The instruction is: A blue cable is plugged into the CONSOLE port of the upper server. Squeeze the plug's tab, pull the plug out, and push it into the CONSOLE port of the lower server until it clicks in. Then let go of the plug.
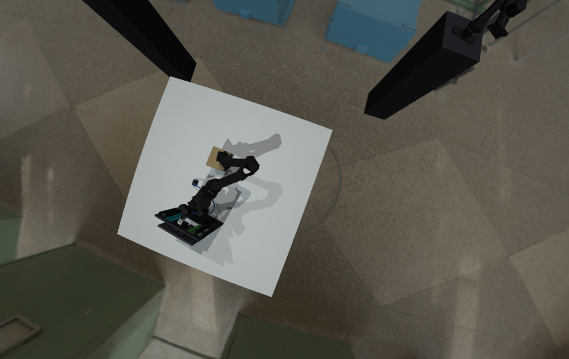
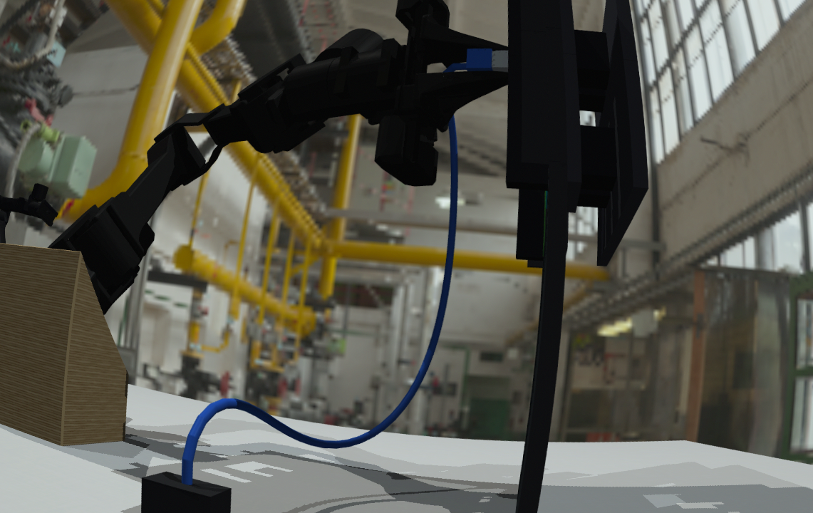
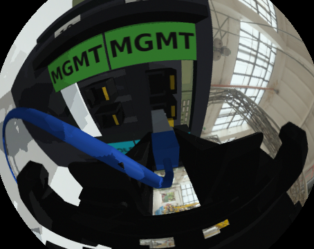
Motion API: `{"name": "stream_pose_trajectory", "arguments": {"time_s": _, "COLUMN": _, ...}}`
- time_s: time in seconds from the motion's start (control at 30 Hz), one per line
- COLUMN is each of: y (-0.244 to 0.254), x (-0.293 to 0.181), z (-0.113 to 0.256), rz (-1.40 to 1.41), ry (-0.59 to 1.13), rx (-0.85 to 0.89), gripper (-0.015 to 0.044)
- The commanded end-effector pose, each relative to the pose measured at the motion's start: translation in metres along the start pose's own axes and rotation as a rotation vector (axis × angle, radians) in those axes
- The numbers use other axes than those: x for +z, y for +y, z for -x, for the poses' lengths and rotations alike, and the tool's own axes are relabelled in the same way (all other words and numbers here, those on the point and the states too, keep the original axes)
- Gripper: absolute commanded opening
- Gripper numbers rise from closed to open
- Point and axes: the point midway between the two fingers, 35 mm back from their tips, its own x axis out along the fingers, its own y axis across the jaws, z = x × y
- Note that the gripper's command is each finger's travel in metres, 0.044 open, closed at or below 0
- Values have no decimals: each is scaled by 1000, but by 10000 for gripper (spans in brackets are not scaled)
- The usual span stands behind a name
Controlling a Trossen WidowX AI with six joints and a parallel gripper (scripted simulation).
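My jaws are closed narrowly on the plug (image 2: 479, 59) (image 3: 165, 149), one finger on each side of its blue body. I think this hold is chosen so that the grey head (image 2: 499, 60) (image 3: 161, 121) remains uncovered and can enter a port. It points toward the rack (image 1: 174, 234) (image 2: 539, 95) (image 3: 202, 86). In the wrist view its front end seems outside the sockets, so I judge that the pulling out is done, but the exterior view hides the tip behind the rack's edge.

The blue cable (image 1: 213, 206) (image 2: 450, 255) (image 3: 84, 138) leaves from the rear of the plug and hangs down, away from the side which must go in. Its other end goes into a black block (image 1: 194, 182) (image 2: 186, 500) on the desk (image 1: 286, 178) (image 2: 651, 456); probably this block is an anchor, and the loose curve gives me slack.

I see green MGMT labels (image 3: 151, 41) and part of a teal label (image 3: 120, 146), whose word is mostly covered. I should align with the lower CONSOLE port before pushing, because a neighbouring socket could receive the plug by mistake. I should let go only after the click.
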Motion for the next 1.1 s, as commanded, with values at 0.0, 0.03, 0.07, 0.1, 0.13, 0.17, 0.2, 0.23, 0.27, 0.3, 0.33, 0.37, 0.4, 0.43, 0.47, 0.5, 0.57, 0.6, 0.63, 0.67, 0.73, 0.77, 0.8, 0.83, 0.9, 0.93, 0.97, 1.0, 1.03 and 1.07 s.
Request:
{"name": "stream_pose_trajectory", "arguments": {"time_s": 0.0, "y": -1, "x": -1, "z": 3, "rz": 5, "ry": -1, "rx": -3, "gripper": 0}}
{"name": "stream_pose_trajectory", "arguments": {"time_s": 0.03, "y": -1, "x": -1, "z": 4, "rz": 5, "ry": -1, "rx": -3, "gripper": 0}}
{"name": "stream_pose_trajectory", "arguments": {"time_s": 0.07, "y": -1, "x": -1, "z": 4, "rz": 5, "ry": -1, "rx": -3, "gripper": 0}}
{"name": "stream_pose_trajectory", "arguments": {"time_s": 0.1, "y": -1, "x": -1, "z": 5, "rz": 5, "ry": -1, "rx": -3, "gripper": 0}}
{"name": "stream_pose_trajectory", "arguments": {"time_s": 0.13, "y": -1, "x": -2, "z": 5, "rz": 5, "ry": 0, "rx": -3, "gripper": 0}}
{"name": "stream_pose_trajectory", "arguments": {"time_s": 0.17, "y": -1, "x": -2, "z": 6, "rz": 5, "ry": 0, "rx": -3, "gripper": 0}}
{"name": "stream_pose_trajectory", "arguments": {"time_s": 0.2, "y": -1, "x": -2, "z": 6, "rz": 5, "ry": 0, "rx": -3, "gripper": 0}}
{"name": "stream_pose_trajectory", "arguments": {"time_s": 0.23, "y": -1, "x": -2, "z": 7, "rz": 5, "ry": 0, "rx": -3, "gripper": 0}}
{"name": "stream_pose_trajectory", "arguments": {"time_s": 0.27, "y": -1, "x": -2, "z": 7, "rz": 5, "ry": 0, "rx": -3, "gripper": 0}}
{"name": "stream_pose_trajectory", "arguments": {"time_s": 0.3, "y": -1, "x": -2, "z": 8, "rz": 5, "ry": 0, "rx": -3, "gripper": 0}}
{"name": "stream_pose_trajectory", "arguments": {"time_s": 0.33, "y": -1, "x": -2, "z": 8, "rz": 5, "ry": 0, "rx": -3, "gripper": 0}}
{"name": "stream_pose_trajectory", "arguments": {"time_s": 0.37, "y": -1, "x": -3, "z": 9, "rz": 5, "ry": 0, "rx": -3, "gripper": 0}}
{"name": "stream_pose_trajectory", "arguments": {"time_s": 0.4, "y": -1, "x": -3, "z": 9, "rz": 5, "ry": 0, "rx": -3, "gripper": 0}}
{"name": "stream_pose_trajectory", "arguments": {"time_s": 0.43, "y": -1, "x": -3, "z": 10, "rz": 5, "ry": 0, "rx": -3, "gripper": 0}}
{"name": "stream_pose_trajectory", "arguments": {"time_s": 0.47, "y": -1, "x": -3, "z": 10, "rz": 5, "ry": 0, "rx": -3, "gripper": 0}}
{"name": "stream_pose_trajectory", "arguments": {"time_s": 0.5, "y": -1, "x": -3, "z": 11, "rz": 5, "ry": 0, "rx": -3, "gripper": 0}}
{"name": "stream_pose_trajectory", "arguments": {"time_s": 0.57, "y": -1, "x": -3, "z": 12, "rz": 5, "ry": 0, "rx": -3, "gripper": 0}}
{"name": "stream_pose_trajectory", "arguments": {"time_s": 0.6, "y": -1, "x": -4, "z": 12, "rz": 5, "ry": 0, "rx": -3, "gripper": 0}}
{"name": "stream_pose_trajectory", "arguments": {"time_s": 0.63, "y": -1, "x": -4, "z": 13, "rz": 5, "ry": 0, "rx": -3, "gripper": 0}}
{"name": "stream_pose_trajectory", "arguments": {"time_s": 0.67, "y": -1, "x": -4, "z": 13, "rz": 5, "ry": 0, "rx": -3, "gripper": 0}}
{"name": "stream_pose_trajectory", "arguments": {"time_s": 0.73, "y": -1, "x": -4, "z": 14, "rz": 5, "ry": 0, "rx": -3, "gripper": 0}}
{"name": "stream_pose_trajectory", "arguments": {"time_s": 0.77, "y": -1, "x": -4, "z": 14, "rz": 5, "ry": 0, "rx": -3, "gripper": 0}}
{"name": "stream_pose_trajectory", "arguments": {"time_s": 0.8, "y": -1, "x": -4, "z": 15, "rz": 5, "ry": 0, "rx": -3, "gripper": 0}}
{"name": "stream_pose_trajectory", "arguments": {"time_s": 0.83, "y": -1, "x": -5, "z": 15, "rz": 5, "ry": 0, "rx": -3, "gripper": 0}}
{"name": "stream_pose_trajectory", "arguments": {"time_s": 0.9, "y": -1, "x": -5, "z": 16, "rz": 5, "ry": 0, "rx": -3, "gripper": 0}}
{"name": "stream_pose_trajectory", "arguments": {"time_s": 0.93, "y": -1, "x": -5, "z": 17, "rz": 5, "ry": 0, "rx": -3, "gripper": 0}}
{"name": "stream_pose_trajectory", "arguments": {"time_s": 0.97, "y": -1, "x": -5, "z": 17, "rz": 5, "ry": 0, "rx": -3, "gripper": 0}}
{"name": "stream_pose_trajectory", "arguments": {"time_s": 1.0, "y": -1, "x": -5, "z": 18, "rz": 5, "ry": 0, "rx": -3, "gripper": 0}}
{"name": "stream_pose_trajectory", "arguments": {"time_s": 1.03, "y": -1, "x": -5, "z": 18, "rz": 5, "ry": 0, "rx": -3, "gripper": 0}}
{"name": "stream_pose_trajectory", "arguments": {"time_s": 1.07, "y": -1, "x": -6, "z": 19, "rz": 5, "ry": 0, "rx": -3, "gripper": 0}}
